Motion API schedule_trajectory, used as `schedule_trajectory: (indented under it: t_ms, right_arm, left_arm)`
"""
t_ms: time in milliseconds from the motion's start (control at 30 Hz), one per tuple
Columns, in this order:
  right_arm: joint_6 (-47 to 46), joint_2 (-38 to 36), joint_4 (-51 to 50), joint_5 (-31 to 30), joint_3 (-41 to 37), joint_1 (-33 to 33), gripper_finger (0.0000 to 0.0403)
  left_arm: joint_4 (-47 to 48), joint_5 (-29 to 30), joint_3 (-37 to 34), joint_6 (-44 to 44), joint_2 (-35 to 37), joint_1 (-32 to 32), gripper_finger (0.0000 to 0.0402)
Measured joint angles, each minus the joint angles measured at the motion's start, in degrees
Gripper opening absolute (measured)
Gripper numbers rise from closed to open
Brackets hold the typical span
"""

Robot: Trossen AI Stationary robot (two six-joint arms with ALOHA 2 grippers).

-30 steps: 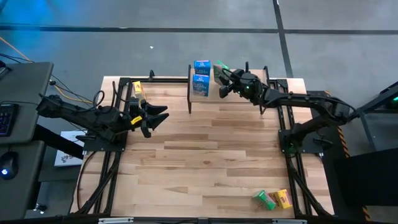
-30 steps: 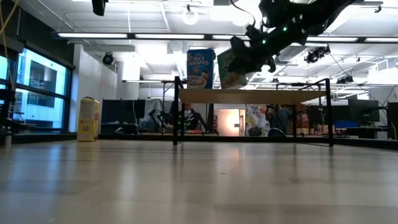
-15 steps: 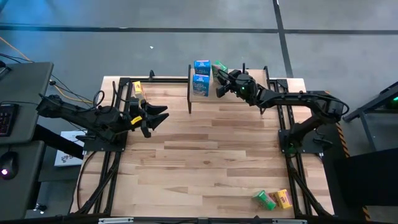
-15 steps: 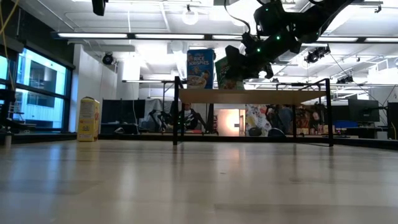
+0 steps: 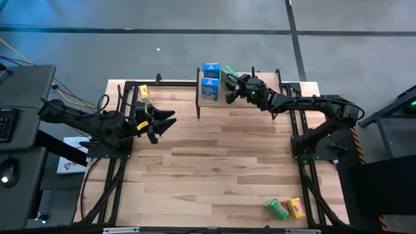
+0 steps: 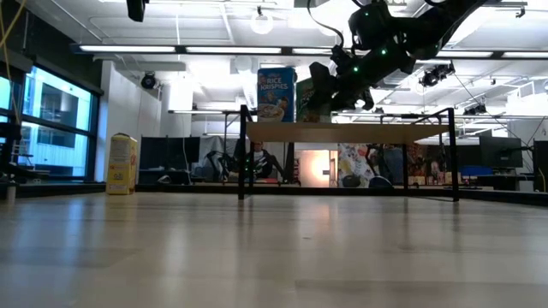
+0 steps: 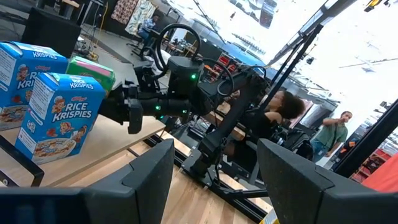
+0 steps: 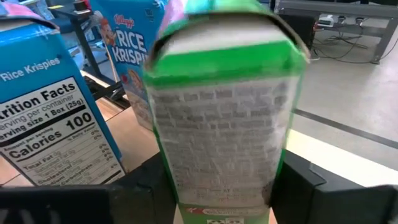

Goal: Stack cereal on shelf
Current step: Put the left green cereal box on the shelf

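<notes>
Trouble could come if the right end effector (image 5: 229,83), fingers still flanking the green box (image 8: 217,118) on the shelf (image 6: 347,133), snags it pulling away and topples it into the blue boxes (image 5: 210,79).

Wood-plank table (image 5: 208,169), small shelf (image 5: 218,99) bearing two blue boxes (image 5: 210,76), green box (image 5: 229,73) alongside

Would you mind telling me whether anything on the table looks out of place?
A green box and a yellow box lie tipped over, askew, at the table's near right corner, far from the shelf.
</notes>
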State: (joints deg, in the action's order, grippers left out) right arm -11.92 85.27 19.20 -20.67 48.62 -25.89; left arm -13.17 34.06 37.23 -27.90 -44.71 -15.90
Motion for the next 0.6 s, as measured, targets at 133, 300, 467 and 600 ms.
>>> schedule_trajectory:
  t_ms: [133,300,467,600]
  right_arm:
    - [0.4,-0.2,-0.1,0.0,0.0,0.0,0.0207]
    - [3.0,-1.3,-5.7,-0.6,2.4,0.0,0.0219]
    - [5.9,-2.0,-15.1,-0.8,7.3,0.0,0.022]
    - [8.8,-2.1,-22.8,-0.8,11.5,0.0,0.022]
  left_arm:
    - [0.0,0.0,0.0,0.0,0.0,0.0,0.022]
    - [0.0,0.0,0.0,0.0,0.0,0.0,0.022]
    - [0.1,0.0,0.0,0.0,0.0,0.0,0.022]
    - [0.1,0.0,0.0,0.0,0.0,0.0,0.022]
